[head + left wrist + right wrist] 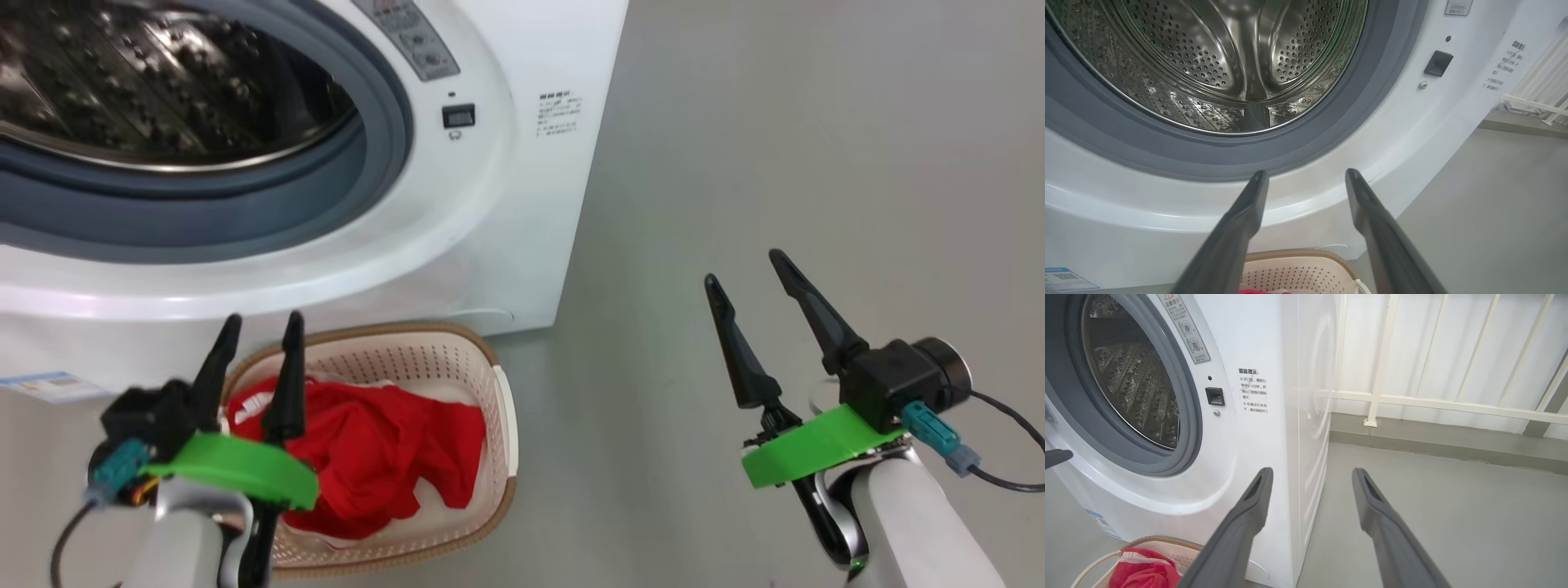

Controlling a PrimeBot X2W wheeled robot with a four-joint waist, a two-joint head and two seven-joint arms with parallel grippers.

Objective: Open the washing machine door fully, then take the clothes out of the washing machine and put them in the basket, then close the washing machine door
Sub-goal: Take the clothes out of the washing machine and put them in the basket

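Red clothes (384, 449) fill the basket (502, 392) below the washing machine (506, 204).

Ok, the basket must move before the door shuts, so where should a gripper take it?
Probably the rim of the basket on its right side, from above: that edge faces open floor, the clothes lie lower inside, the far end sits close against the washing machine. The open left gripper is nearest.
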